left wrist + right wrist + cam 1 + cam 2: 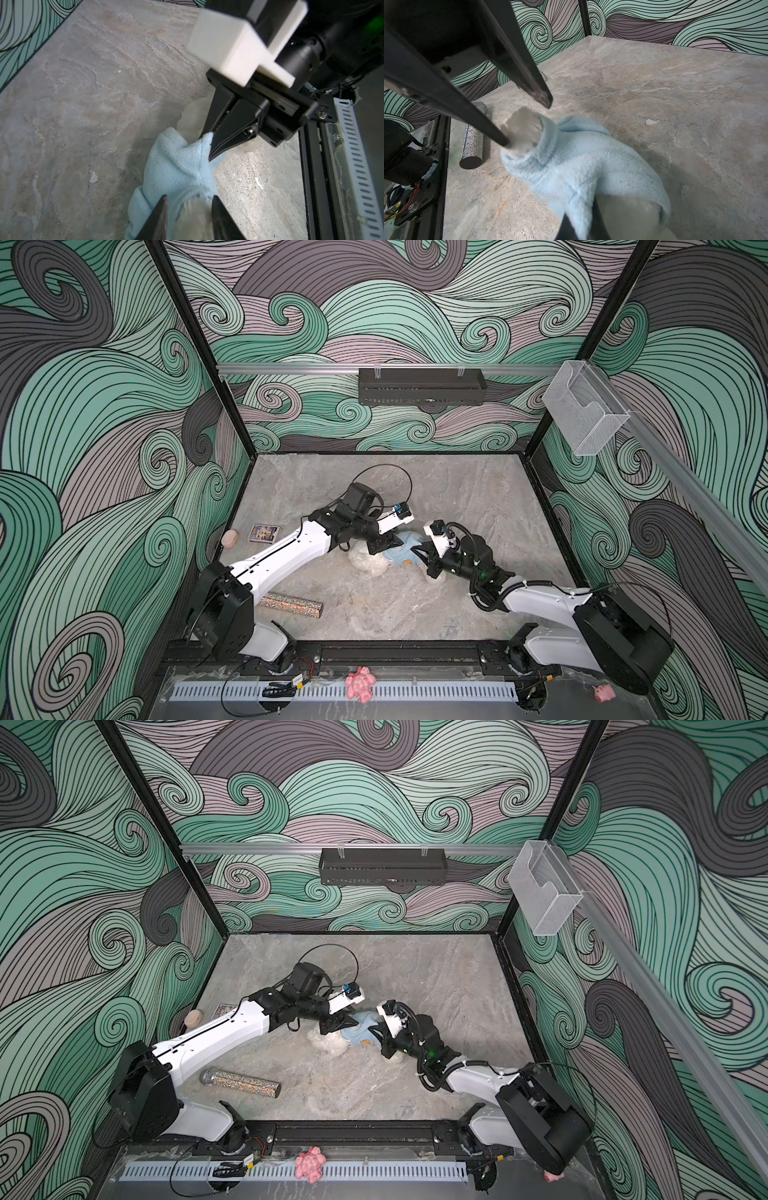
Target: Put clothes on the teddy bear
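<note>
The white fluffy teddy bear (pixel 365 563) (pixel 328 1043) lies mid-table with a light blue fleece garment (pixel 400 549) (pixel 360 1029) (pixel 178 164) (pixel 581 158) pulled over part of it. One white paw (pixel 523 131) (pixel 193 216) sticks out of a sleeve. My left gripper (pixel 384 545) (pixel 338 1023) (pixel 189 197) (pixel 527 122) stands open astride that paw, one fingertip (pixel 506 143) against it and the other apart. My right gripper (pixel 419 551) (pixel 376 1029) (pixel 209 145) (pixel 581 216) is shut on a fold of the garment's edge. The bear's face is hidden.
A glittery cylinder (pixel 291 605) (pixel 473 143) lies near the left arm's base. A small card box (pixel 264 533) and a peach ball (pixel 229 538) sit by the left wall. A pink lumpy toy (pixel 360 684) and a pink pig (pixel 603 692) rest beyond the front rail.
</note>
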